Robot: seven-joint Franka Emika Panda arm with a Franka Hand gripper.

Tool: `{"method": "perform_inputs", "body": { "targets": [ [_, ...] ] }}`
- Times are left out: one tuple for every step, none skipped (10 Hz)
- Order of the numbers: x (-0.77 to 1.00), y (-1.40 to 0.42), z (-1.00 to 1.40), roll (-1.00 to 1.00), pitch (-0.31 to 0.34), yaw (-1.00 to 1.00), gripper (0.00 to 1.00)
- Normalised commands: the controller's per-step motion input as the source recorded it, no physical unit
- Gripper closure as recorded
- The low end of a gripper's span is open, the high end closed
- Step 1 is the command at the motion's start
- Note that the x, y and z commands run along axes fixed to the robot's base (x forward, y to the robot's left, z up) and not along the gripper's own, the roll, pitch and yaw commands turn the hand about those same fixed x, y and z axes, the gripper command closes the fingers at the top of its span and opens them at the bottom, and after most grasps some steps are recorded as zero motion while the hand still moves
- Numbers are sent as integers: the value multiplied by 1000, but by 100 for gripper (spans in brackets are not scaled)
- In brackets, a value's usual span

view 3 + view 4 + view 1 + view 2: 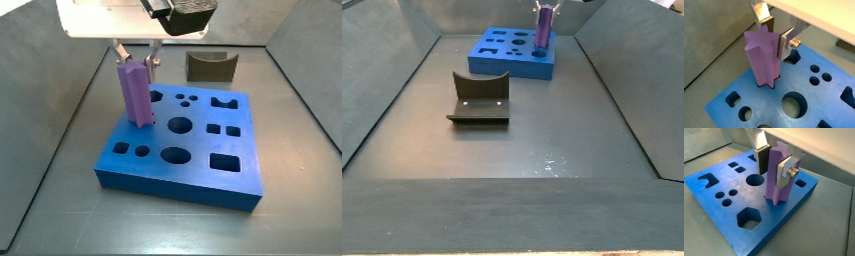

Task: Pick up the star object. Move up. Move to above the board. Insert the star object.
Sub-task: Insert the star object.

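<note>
- Right, the claw (777,36) sits high over one end of the board, its two silver plates set either side of the star object's upper end, in both wrist views.
- It is closed down to the width of the prism: in a wrist view the near finger (788,168) lies flat against a ridge and the far dark pad (762,159) looks to touch the other side. I read that as holding, though how firm the pressure is I cannot tell.
- Directly below the claw, the star object (764,60) stands upright, its foot down in the star-shaped hole. In a wrist view (778,178) the base meets the blue top with dark slivers of the hole showing around it; how deep it sits is hidden.
- Why upright and gripped near the top? My guess: that keeps the fingers clear of the board and lets the ridges line up with the cut-out.
- Beneath and spreading away from the claw lies the board (201,175), its circles, squares and hexagon open and empty.
- By my judgement the insertion is nearly done; what remains is seating it fully and letting go. The risk would be ridges binding if the prism tilts.
- Well away from the claw, beyond the board in a side view, the fixture (210,66) stands on the worktop (301,200), unused.
</note>
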Motion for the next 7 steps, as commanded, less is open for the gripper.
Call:
{"method": "perform_inputs", "body": {
  "targets": [
    [374, 0, -469, 29, 66, 0, 100],
    [666, 0, -949, 0, 161, 0, 100],
    [709, 63, -917, 19, 179, 0, 100],
    [669, 29, -934, 14, 164, 0, 100],
    [163, 0, -777, 3, 0, 0, 100],
    [0, 0, 0, 9, 0, 0, 100],
    [0, -194, -751, 251, -141, 0, 100]
  ]
}}
